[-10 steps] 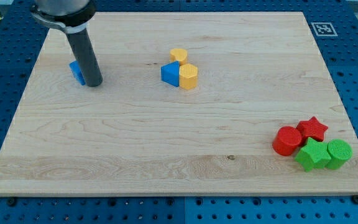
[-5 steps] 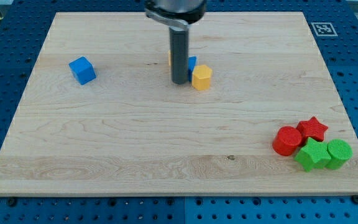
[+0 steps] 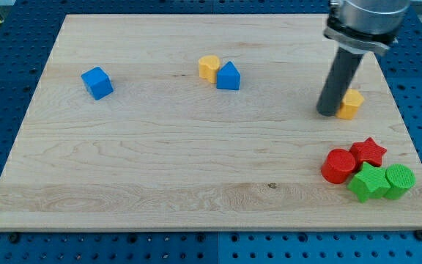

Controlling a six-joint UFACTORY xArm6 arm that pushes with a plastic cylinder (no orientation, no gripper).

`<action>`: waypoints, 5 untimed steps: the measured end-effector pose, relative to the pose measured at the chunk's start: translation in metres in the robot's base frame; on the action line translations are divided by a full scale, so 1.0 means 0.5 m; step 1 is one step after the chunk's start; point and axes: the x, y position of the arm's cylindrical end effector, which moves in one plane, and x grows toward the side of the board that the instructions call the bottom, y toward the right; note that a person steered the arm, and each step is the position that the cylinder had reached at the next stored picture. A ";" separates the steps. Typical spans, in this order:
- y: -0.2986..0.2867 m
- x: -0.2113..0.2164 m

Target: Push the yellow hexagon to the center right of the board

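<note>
The yellow hexagon (image 3: 351, 103) lies at the view's right, about mid-height on the wooden board (image 3: 160, 161). My rod comes down from the view's top right. My tip (image 3: 327, 112) rests on the board right against the hexagon's left side and partly hides it.
A blue cube (image 3: 97, 82) lies at the upper left. A second yellow block (image 3: 209, 67) touches a blue triangular block (image 3: 228, 76) at top centre. A red cylinder (image 3: 338, 166), red star (image 3: 368, 152), green star (image 3: 368, 182) and green cylinder (image 3: 399, 180) cluster at lower right.
My tip swept from the blue cube at the left across to the right. It pushed the yellow hexagon from the centre cluster to the right side; the blue triangular block shifted slightly right.
</note>
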 end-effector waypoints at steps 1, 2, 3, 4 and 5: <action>0.064 0.000; 0.074 0.004; 0.062 0.044; 0.146 0.085; 0.231 0.100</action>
